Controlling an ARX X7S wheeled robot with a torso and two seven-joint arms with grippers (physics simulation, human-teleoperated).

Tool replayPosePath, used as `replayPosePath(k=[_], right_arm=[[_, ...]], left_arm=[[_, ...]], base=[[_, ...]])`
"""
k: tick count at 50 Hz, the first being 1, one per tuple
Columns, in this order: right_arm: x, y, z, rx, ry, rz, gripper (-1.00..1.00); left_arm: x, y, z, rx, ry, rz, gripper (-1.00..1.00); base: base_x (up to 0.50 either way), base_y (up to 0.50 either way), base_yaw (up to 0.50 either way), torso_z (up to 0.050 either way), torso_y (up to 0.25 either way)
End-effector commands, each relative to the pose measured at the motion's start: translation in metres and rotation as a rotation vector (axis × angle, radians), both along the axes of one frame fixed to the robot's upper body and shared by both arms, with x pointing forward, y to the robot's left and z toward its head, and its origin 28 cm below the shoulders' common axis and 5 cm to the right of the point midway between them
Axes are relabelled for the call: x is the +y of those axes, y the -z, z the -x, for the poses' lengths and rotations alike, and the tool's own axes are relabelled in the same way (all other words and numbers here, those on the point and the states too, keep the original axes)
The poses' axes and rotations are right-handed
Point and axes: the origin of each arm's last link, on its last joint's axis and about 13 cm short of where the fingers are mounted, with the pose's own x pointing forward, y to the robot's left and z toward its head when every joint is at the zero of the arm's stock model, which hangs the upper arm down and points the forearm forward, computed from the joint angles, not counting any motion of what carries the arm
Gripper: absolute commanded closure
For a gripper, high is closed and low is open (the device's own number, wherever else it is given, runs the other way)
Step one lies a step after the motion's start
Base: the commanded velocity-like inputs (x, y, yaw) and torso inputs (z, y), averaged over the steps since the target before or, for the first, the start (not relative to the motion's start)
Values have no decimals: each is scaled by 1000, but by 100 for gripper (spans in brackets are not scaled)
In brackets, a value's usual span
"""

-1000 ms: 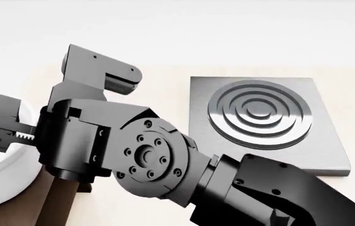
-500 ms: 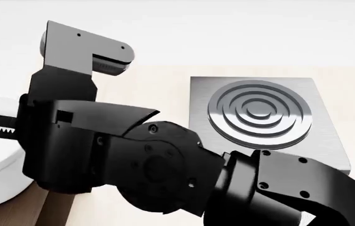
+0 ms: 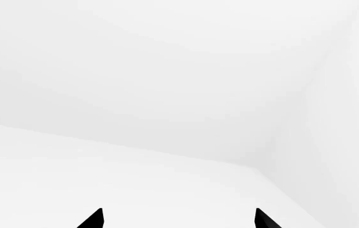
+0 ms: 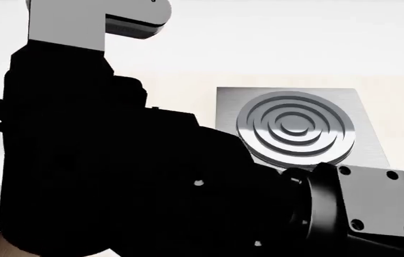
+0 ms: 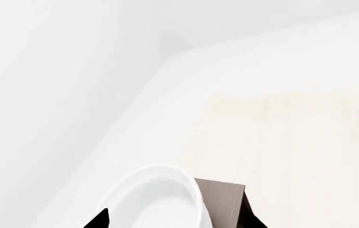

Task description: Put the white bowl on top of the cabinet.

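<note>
Right pincer: fingertips set wide apart, nothing clamped. Left pincer: likewise wide, empty, facing bare white wall, well away from the work.

White bowl: seen in the right wrist view between the wide fingertips, its rim overlapping the edge of the cabinet. Cannot tell whether seated fully on the flat top or partly off it. In the head view only a sliver of bowl at the left edge, most hidden behind the right arm. Stove plate well apart on the table, no obstacle.

Step in hand, by judgement: bowl released on the cabinet top, right arm lifting away.

Recommended:
- Confirm the base flat and wholly inside the top's edges before moving further off.
- Keep the fingers wide and lift straight, clear of the tall wall.
- Avoid sideways drag; glossy, light, likely to slide or tip off the edge.
- Rely on the wrist view, head view being blocked.
</note>
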Motion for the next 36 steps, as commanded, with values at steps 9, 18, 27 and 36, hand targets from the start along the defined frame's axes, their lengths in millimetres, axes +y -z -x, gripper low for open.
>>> replayPosePath(k=[9,18,27,36], right_arm=[[-29,-41,49,-375,215,-34,-100],[-46,-53,56,-437,292,-64,-100],[-63,-58,57,-467,376,-85,-100],[-73,-67,64,-505,418,-106,-100]], left_arm=[[-1,0,0,-1,1,0,-100],[-1,0,-1,1,3,-2,-100],[-1,0,-1,4,6,-4,-100],[-1,0,-1,4,6,-5,-100]], base=[[0,0,0,0,0],[0,0,0,0,0],[0,0,0,0,0],[0,0,0,0,0]])
